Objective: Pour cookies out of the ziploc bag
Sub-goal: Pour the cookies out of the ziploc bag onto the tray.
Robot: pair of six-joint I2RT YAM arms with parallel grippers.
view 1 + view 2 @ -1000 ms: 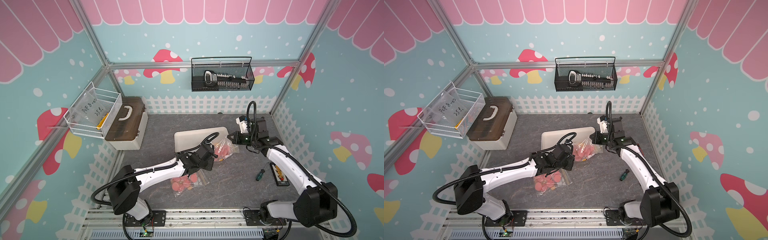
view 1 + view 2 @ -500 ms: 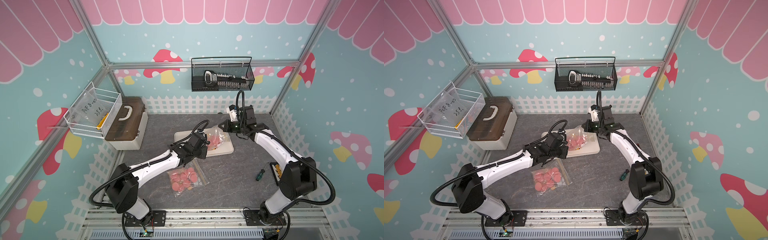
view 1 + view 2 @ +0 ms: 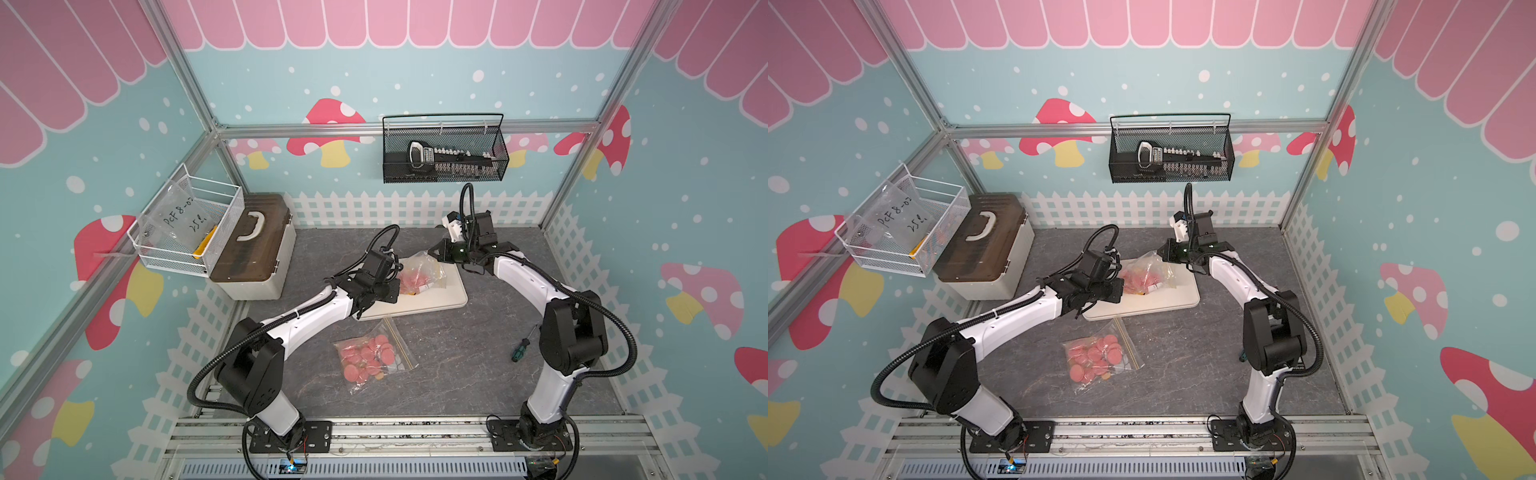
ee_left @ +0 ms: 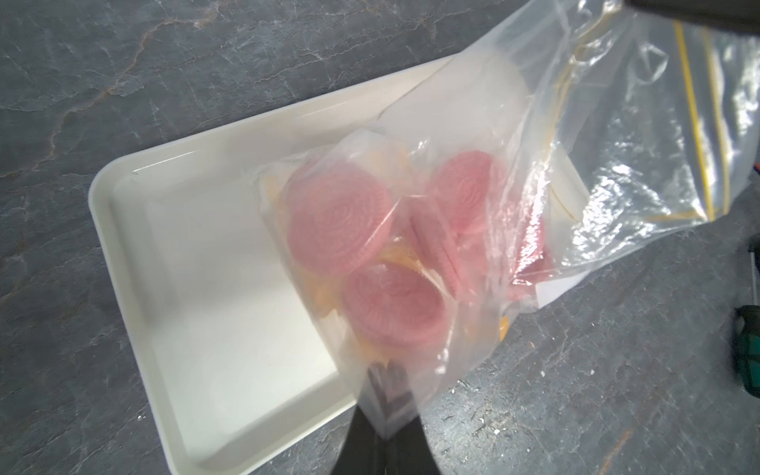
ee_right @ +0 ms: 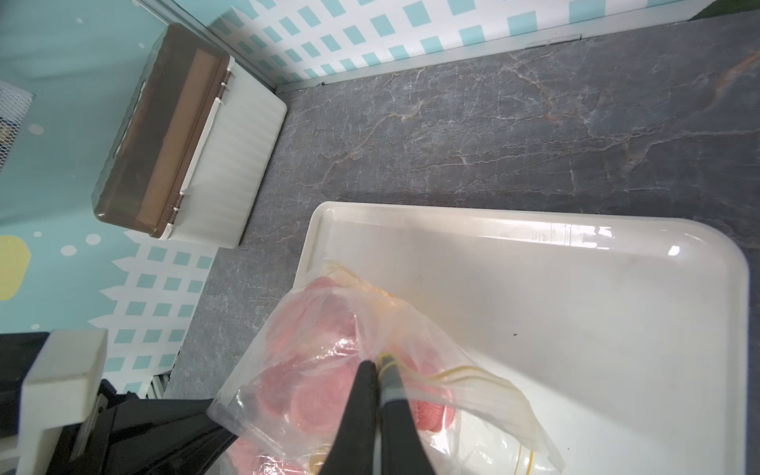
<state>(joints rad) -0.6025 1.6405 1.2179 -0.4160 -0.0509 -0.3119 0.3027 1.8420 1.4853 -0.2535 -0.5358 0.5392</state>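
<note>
I have left tool [image 4: 384, 395] and right tool [image 5: 377, 370] clamped on the ziploc bag [image 4: 617, 123]. Film could slip, cookies [image 4: 337, 218] missing the tray [image 4: 185, 267]

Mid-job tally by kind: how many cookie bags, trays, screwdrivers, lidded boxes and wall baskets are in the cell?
Cookie bags: 2 (held bag, lying bag)
Tray: 1
Screwdriver: 1
Lidded box: 1
Wall baskets: 2 (white basket, black basket)
Total: 7

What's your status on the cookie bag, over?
Holding bag over tray: left fingers, right fingers shut. Cookies not yet out. Second bag nearby, not blocking.
</note>
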